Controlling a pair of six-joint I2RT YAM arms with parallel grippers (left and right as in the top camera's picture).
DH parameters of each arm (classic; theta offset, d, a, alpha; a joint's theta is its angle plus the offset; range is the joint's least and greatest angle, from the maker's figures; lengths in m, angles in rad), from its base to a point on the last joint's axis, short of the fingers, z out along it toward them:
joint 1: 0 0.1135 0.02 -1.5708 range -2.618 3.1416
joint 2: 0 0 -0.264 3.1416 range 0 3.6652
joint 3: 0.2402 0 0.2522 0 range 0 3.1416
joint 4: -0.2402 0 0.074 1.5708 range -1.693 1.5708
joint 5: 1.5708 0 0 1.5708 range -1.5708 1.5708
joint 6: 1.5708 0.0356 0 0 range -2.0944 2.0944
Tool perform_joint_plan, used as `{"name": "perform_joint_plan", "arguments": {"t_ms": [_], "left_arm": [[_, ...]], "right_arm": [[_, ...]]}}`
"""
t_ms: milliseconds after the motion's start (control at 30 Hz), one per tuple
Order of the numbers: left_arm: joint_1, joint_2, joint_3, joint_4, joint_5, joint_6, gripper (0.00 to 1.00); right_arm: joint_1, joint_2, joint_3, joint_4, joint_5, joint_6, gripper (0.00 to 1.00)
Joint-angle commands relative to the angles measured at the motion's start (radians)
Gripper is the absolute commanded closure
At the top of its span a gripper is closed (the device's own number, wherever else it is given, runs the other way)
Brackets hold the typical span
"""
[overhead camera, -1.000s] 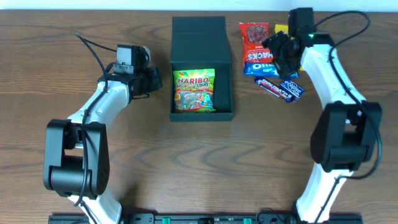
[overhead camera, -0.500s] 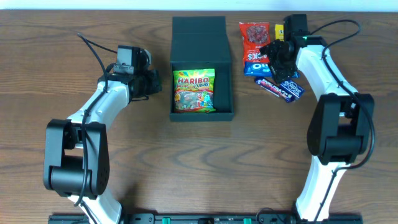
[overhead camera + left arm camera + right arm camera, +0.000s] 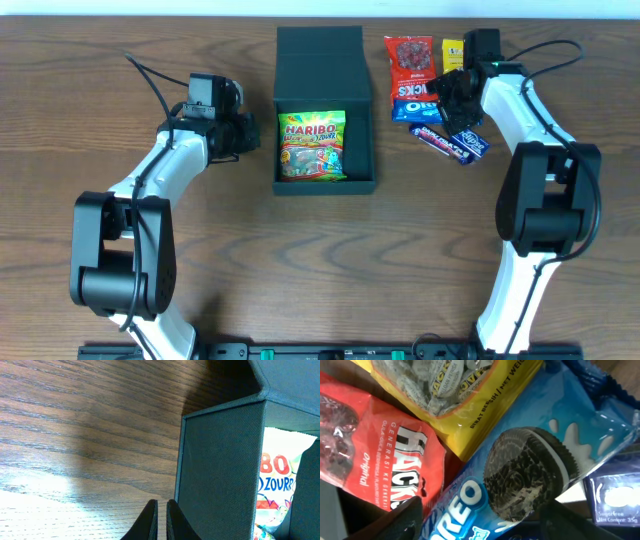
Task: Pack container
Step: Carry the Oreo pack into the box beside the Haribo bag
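The dark teal container [image 3: 361, 140] stands open at the table's middle, its flap lid laid back. A Haribo bag [image 3: 313, 146] lies inside; it also shows in the left wrist view [image 3: 277, 485]. My left gripper [image 3: 250, 133] is shut and empty just left of the container wall [image 3: 220, 470]. My right gripper [image 3: 447, 92] is open and hovers low over the blue Oreo packet [image 3: 520, 480], one finger [image 3: 407, 520] on each side of it. A red Hacks bag [image 3: 410, 55], a yellow bag [image 3: 455, 395] and a dark blue bar [image 3: 447, 142] lie around it.
The snack pile sits at the back right, close to the container's right wall. Bare wood lies left of the container [image 3: 90, 435] and across the table's front [image 3: 330, 270].
My right gripper has barely moved over the snack pile, still above the Oreo packet. The left arm has not moved.
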Motion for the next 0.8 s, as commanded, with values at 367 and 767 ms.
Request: {"name": "perform_joint_plan", "arguments": {"t_ms": [367,767], "left_arm": [[0.002,-0.023,0.019,-0.008,-0.010,0.018,0.91],[0.002,-0.023,0.020,-0.008,-0.011,0.018,0.87]], "right_arm": [[-0.024,0.072,0.013,0.016,-0.061,0.010,0.61],[-0.003,0.063,0.437,-0.218,-0.144,-0.354,0.75]]}}
